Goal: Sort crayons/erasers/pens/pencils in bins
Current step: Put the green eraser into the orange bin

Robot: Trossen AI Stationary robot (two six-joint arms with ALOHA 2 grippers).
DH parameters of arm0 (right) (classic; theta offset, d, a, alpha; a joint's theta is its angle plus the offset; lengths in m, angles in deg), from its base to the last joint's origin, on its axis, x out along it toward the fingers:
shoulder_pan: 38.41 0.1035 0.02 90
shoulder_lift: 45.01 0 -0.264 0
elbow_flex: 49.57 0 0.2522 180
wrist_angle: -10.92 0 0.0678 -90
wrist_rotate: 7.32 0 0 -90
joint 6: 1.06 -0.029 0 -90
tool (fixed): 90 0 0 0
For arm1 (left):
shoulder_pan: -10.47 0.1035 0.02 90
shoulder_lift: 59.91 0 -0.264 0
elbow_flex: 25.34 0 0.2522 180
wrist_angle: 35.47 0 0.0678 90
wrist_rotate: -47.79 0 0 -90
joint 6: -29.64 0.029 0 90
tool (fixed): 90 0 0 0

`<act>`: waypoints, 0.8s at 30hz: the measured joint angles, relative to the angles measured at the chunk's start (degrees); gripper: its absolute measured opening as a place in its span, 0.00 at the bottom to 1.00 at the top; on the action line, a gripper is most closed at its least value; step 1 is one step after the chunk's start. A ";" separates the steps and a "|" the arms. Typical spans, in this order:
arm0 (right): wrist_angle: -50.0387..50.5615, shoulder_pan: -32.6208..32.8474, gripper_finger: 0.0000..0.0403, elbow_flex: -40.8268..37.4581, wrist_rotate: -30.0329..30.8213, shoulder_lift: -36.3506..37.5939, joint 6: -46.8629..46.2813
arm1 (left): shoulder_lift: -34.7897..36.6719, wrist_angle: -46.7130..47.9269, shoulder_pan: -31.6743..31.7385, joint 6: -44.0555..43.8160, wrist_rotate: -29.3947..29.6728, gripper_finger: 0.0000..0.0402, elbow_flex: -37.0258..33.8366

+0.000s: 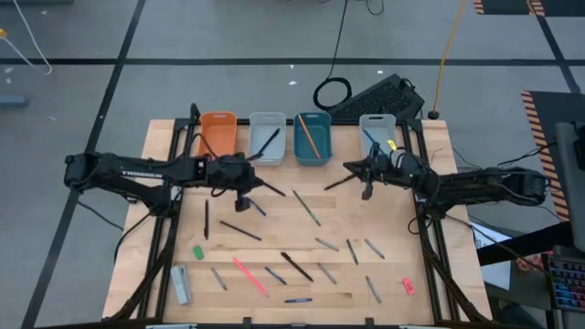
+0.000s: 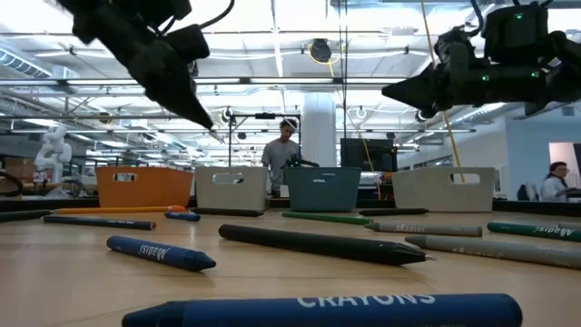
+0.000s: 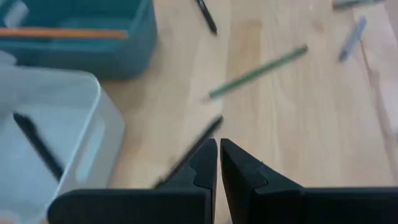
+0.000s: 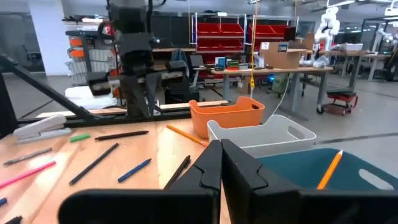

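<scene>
Four bins stand in a row at the table's far edge: orange (image 1: 218, 132), grey-white (image 1: 267, 137), teal (image 1: 313, 137), grey-white (image 1: 377, 132). Pens, pencils and crayons lie scattered over the wood, among them a green stick (image 1: 307, 207) and a pink one (image 1: 249, 274). A green eraser (image 1: 197, 251) lies near left and a pink-red eraser (image 1: 408, 286) near right. My left gripper (image 1: 277, 189) hangs shut above the table in front of the left grey-white bin. My right gripper (image 1: 331, 185) hangs shut before the right grey-white bin. Both point at each other and hold nothing.
A dark pen (image 3: 37, 146) lies in the left grey-white bin and an orange pencil (image 3: 62, 33) in the teal bin. A grey stapler (image 1: 180, 283) sits at the near left corner. A keyboard (image 1: 384, 96) and cables lie beyond the table. People stand in the room behind.
</scene>
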 joint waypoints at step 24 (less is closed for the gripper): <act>1.21 0.01 0.00 -0.30 -0.02 3.84 4.25 | -0.07 39.64 -33.25 -33.38 -9.55 0.06 7.94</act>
